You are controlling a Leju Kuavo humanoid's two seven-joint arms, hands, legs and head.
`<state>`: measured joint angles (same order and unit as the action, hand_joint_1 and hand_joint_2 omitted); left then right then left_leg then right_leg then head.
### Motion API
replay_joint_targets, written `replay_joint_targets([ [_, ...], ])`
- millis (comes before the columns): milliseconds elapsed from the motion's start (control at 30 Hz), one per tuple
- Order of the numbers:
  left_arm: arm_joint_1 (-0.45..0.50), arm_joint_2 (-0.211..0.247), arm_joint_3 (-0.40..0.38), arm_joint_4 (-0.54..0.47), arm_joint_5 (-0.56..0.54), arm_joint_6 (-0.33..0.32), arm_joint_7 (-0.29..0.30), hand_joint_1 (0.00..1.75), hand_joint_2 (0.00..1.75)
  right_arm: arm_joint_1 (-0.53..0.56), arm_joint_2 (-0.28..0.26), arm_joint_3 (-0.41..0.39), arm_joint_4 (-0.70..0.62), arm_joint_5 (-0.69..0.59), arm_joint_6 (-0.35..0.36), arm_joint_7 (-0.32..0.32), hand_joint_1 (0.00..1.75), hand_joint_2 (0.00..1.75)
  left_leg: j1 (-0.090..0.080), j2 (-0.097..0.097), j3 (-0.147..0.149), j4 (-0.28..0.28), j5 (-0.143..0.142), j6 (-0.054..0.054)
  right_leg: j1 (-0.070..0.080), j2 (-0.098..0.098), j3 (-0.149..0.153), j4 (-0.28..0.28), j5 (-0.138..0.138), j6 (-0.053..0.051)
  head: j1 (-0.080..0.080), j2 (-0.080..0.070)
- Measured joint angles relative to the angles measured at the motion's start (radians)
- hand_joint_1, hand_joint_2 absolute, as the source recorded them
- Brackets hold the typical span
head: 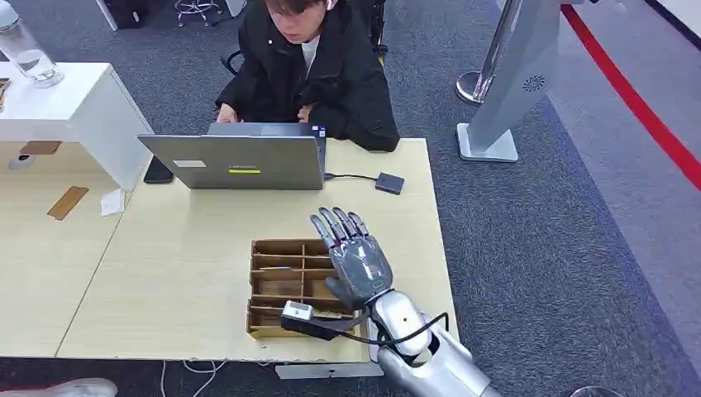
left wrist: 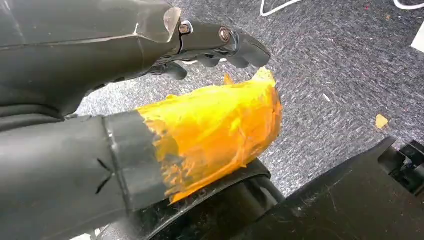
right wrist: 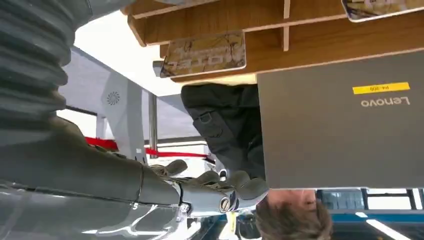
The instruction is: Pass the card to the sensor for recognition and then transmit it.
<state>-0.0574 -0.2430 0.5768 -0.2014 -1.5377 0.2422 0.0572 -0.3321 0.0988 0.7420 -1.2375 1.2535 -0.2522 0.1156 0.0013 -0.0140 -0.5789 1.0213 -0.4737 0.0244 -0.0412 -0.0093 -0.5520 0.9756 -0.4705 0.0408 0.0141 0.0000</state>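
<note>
Card [right wrist: 204, 54] stands upright in wooden tray [head: 273, 285] slot for easy pickup, w/ right hand [head: 357, 258] above, fingers wide, empty.

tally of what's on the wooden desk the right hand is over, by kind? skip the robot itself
Laptop: 1
Wooden divided tray: 1
Small dark box on the laptop's cable: 1
Phone: 1
Cards in the tray: 2 seen in the right wrist view; any more are hidden
Total: 6

Office: grey carpet [head: 529, 248], light wood desks [head: 174, 273], person [head: 310, 70] typing at laptop [head: 240, 161].
</note>
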Motion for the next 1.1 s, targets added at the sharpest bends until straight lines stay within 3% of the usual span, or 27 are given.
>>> replay_joint_targets([
  [867, 0.0, 0.0, 0.0, 0.0, 0.001, 0.0, -0.002, 0.0, 0.0, -0.01, 0.008, 0.0, 0.02, -0.013, 0.018, 0.008, 0.26, 1.75, 0.0, 0.0, 0.0, 0.0, 0.0, 0.0, 0.0, 0.0, 0.0, 0.0, 0.0, 0.0, 0.0, 0.0],
  [1100, 0.0, 0.0, 0.0, 0.0, 0.001, 0.0, -0.003, 0.0, 0.0, -0.011, 0.01, 0.0, 0.024, -0.016, 0.02, 0.008, 0.45, 1.75, 0.0, 0.0, 0.0, 0.0, 0.0, 0.0, 0.0, 0.0, 0.0, 0.0, 0.0, 0.0, 0.0, 0.0],
])
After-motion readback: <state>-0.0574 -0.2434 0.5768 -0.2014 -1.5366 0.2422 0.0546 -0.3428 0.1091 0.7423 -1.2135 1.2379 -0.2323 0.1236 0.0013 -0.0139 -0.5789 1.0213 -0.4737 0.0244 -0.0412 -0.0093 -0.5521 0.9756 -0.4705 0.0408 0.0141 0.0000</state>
